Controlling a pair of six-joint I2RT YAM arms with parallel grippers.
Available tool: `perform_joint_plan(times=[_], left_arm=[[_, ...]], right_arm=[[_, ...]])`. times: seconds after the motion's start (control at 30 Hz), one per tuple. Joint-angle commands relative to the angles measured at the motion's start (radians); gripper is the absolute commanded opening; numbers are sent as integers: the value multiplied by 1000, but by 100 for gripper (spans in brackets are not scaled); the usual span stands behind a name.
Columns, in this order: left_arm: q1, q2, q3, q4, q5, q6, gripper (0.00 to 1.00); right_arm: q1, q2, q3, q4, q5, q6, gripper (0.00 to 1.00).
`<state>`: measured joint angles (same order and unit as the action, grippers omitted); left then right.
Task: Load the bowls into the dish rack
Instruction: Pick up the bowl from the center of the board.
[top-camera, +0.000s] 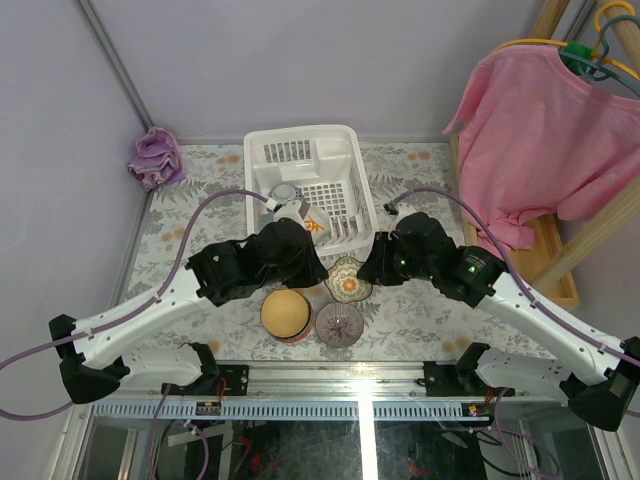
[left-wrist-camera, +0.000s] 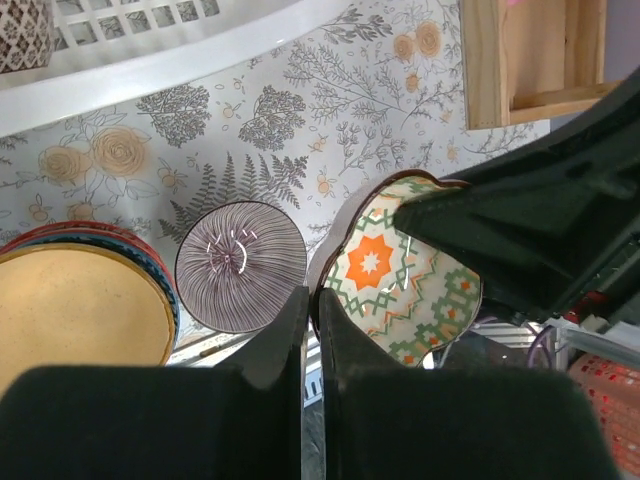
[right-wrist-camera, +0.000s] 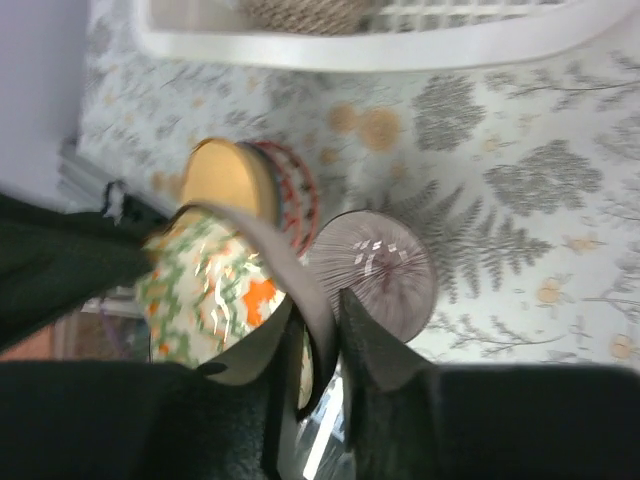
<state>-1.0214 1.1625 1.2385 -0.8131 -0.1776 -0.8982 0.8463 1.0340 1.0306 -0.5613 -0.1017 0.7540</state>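
Observation:
A scalloped bowl with a green and orange pattern (top-camera: 349, 281) (left-wrist-camera: 400, 270) (right-wrist-camera: 210, 290) sits tilted between my two grippers, in front of the white dish rack (top-camera: 300, 137) (left-wrist-camera: 150, 65). My right gripper (top-camera: 371, 268) (right-wrist-camera: 318, 300) is shut on its wall, one finger inside and one outside. My left gripper (top-camera: 320, 272) (left-wrist-camera: 312, 293) is shut on the bowl's opposite rim. An orange-yellow bowl (top-camera: 285, 313) (left-wrist-camera: 75, 305) and a grey striped bowl (top-camera: 339, 324) (left-wrist-camera: 240, 265) stand on the table nearer me. Two bowls (top-camera: 284, 193) (top-camera: 313, 224) lie in the rack.
A purple cloth (top-camera: 156, 155) lies at the back left corner. A pink shirt (top-camera: 545, 140) hangs over a wooden frame (top-camera: 548, 255) on the right. The floral table ends in a metal rail (top-camera: 360, 380) by the arm bases.

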Motion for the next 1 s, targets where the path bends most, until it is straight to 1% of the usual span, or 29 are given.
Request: perform_joint_plan(times=[0.0,0.07,0.1,0.13,0.17,0.2,0.27,0.3,0.33,0.4,0.47,0.6,0.63,0.67,0.77,0.87,0.97], left_arm=[[-15,37,24,55,-13,27,0],[-25,63,39,32,-43,39,0],[-31,75,49,18,-58,46,3],[-37,82,59,9,-73,51,11],[-45,89,69,-2,-92,56,20],[-54,97,89,-17,-109,62,27],[-79,106,127,-56,-164,71,46],[-102,109,148,-83,-198,78,53],[-130,107,164,-89,-230,89,56],[-190,103,186,-84,-268,125,57],[-245,97,191,-62,-292,159,55],[-364,88,159,15,-320,253,43],[-392,90,154,21,-332,273,42],[-418,97,154,21,-345,297,44],[-464,123,141,19,-389,369,52],[-471,145,135,17,-416,416,54],[-471,161,135,37,-448,462,55]], right_arm=[[28,17,85,-42,83,-26,14],[32,24,101,-58,98,-28,6],[32,28,107,-67,105,-29,3],[32,31,112,-75,110,-29,1],[33,34,119,-82,117,-27,0],[32,37,123,-89,126,-24,0],[32,44,135,-113,151,-16,0],[32,50,141,-126,170,-12,0],[31,54,150,-137,177,-8,0],[32,71,169,-155,187,-1,0],[31,91,187,-164,189,3,0],[32,108,226,-175,184,3,0],[32,112,234,-181,179,2,0],[31,114,241,-184,172,-2,0],[31,119,257,-188,139,-7,0],[31,114,262,-190,113,-6,0],[32,100,254,-191,98,-2,0]])
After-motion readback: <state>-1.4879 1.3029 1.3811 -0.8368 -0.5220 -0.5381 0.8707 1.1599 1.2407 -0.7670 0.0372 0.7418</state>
